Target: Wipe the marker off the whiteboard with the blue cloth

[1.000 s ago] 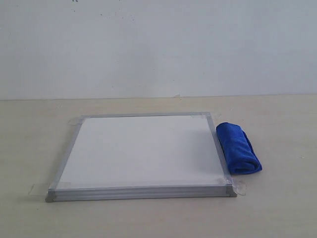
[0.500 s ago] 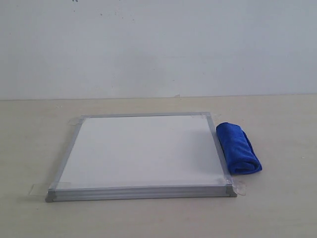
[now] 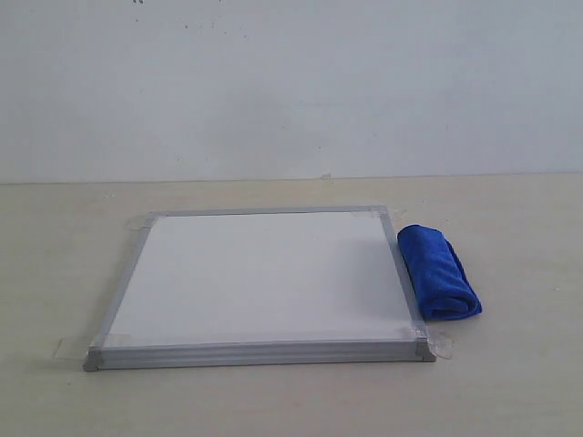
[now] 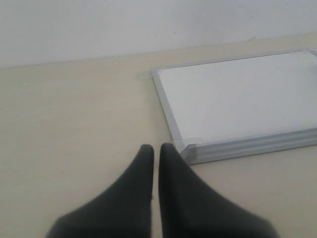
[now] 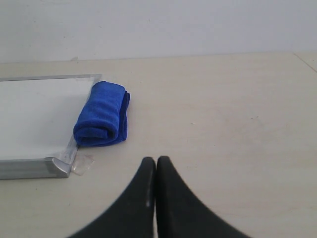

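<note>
Beside the blue cloth [image 3: 439, 273], the whiteboard [image 3: 260, 273] runs off both wrist views.

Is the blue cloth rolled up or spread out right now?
Rolled up. The blue cloth lies as a thick bundle beside the right edge of the whiteboard; the right wrist view shows its curled end.
</note>
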